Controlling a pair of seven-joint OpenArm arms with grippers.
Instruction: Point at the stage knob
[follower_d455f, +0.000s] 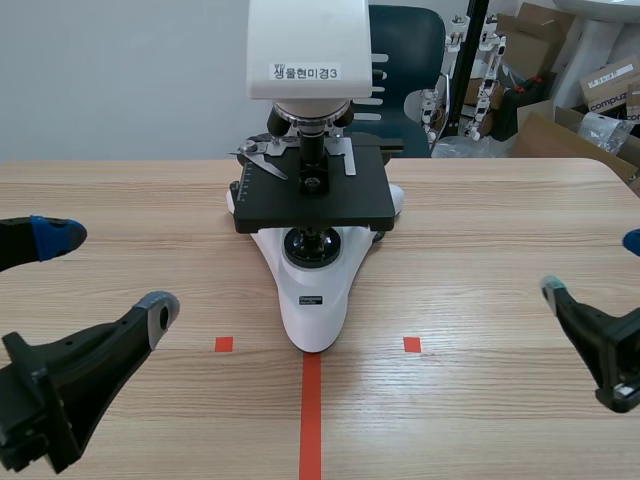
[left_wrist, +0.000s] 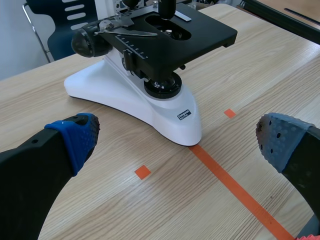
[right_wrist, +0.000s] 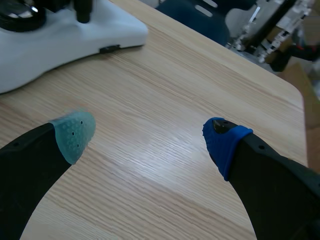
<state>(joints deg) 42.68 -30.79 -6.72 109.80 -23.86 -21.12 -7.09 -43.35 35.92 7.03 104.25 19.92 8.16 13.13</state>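
Observation:
A white microscope (follower_d455f: 316, 290) with a black stage (follower_d455f: 314, 196) stands at the table's middle, facing me. A black knob (right_wrist: 82, 11) hangs under the stage's right side, over the white base (right_wrist: 65, 40). In the left wrist view a large black knob (left_wrist: 87, 42) shows on the microscope's left side, beside the stage (left_wrist: 200, 30). My left gripper (follower_d455f: 110, 272) hangs open low at the left, well short of the microscope base (left_wrist: 170, 117); the same gripper (left_wrist: 180, 137) holds nothing. My right gripper (follower_d455f: 592, 265) is open at the far right, and this gripper (right_wrist: 149, 135) frames only bare table.
The wooden table (follower_d455f: 480, 230) carries orange-red tape marks near its front. Behind it are a dark blue chair (follower_d455f: 405, 60), cardboard boxes (follower_d455f: 560, 70) and other clutter at the back right. Bare wood lies between each gripper and the microscope.

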